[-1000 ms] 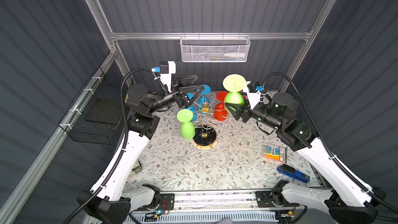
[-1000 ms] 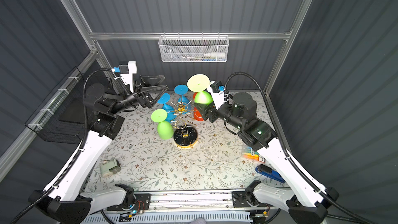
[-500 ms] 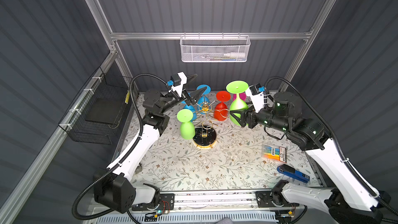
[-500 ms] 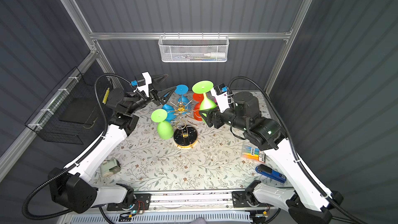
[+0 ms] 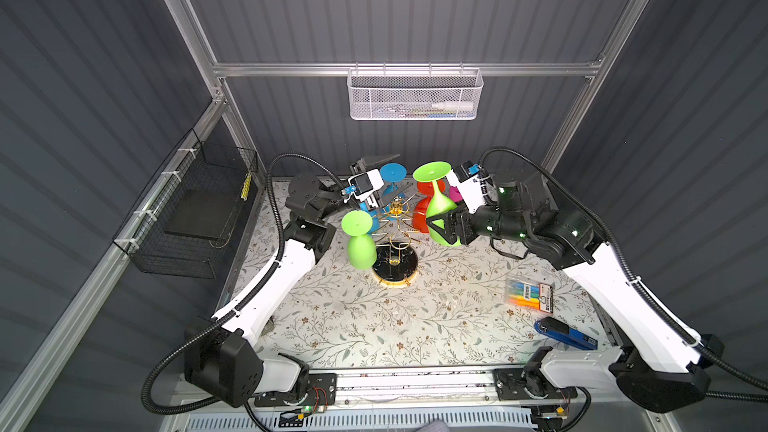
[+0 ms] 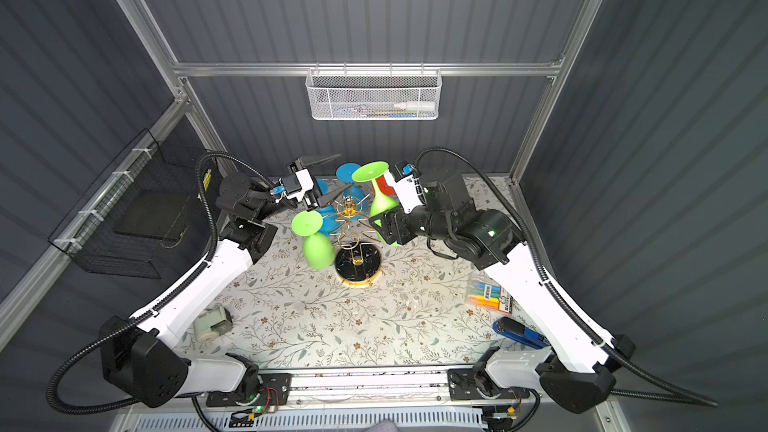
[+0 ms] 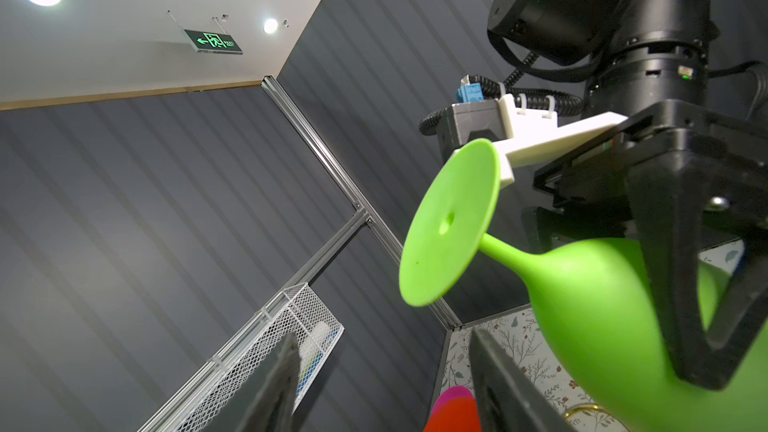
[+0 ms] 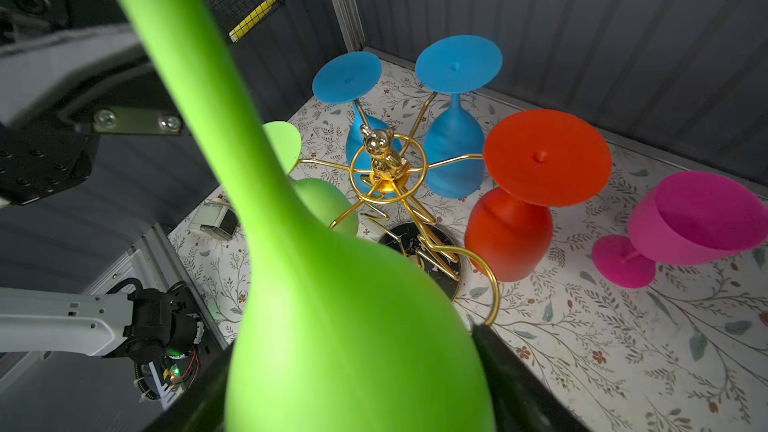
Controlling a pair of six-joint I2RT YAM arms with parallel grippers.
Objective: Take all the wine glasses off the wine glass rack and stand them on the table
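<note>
The gold wine glass rack [image 5: 397, 206] stands on its round black base [image 5: 395, 268] mid-table, also in the right wrist view [image 8: 386, 168]. My right gripper [image 5: 442, 226] [image 6: 384, 228] [image 8: 353, 367] is shut on the bowl of a green wine glass [image 5: 438, 201] [image 8: 332, 305] [image 7: 582, 292], held foot-up just right of the rack and clear of its arms. Another green glass [image 5: 359, 243], blue glasses [image 8: 453, 151] and a red one [image 8: 511, 234] hang on the rack. My left gripper [image 5: 390, 172] [image 7: 382, 367] is open and empty, tilted upward behind the rack's left side.
A pink glass [image 8: 698, 218] stands upright on the table right of the rack. A white mesh basket [image 5: 415, 95] hangs on the back wall, a black wire basket [image 5: 195, 209] on the left wall. A marker pack [image 5: 530, 295], a blue stapler [image 5: 567, 334] and a small grey device [image 6: 212, 322] lie near the front.
My right gripper has lowered the green glass and drawn it slightly forward beside the rack. The left arm has moved down to the right and tilted up, its jaws narrowing.
</note>
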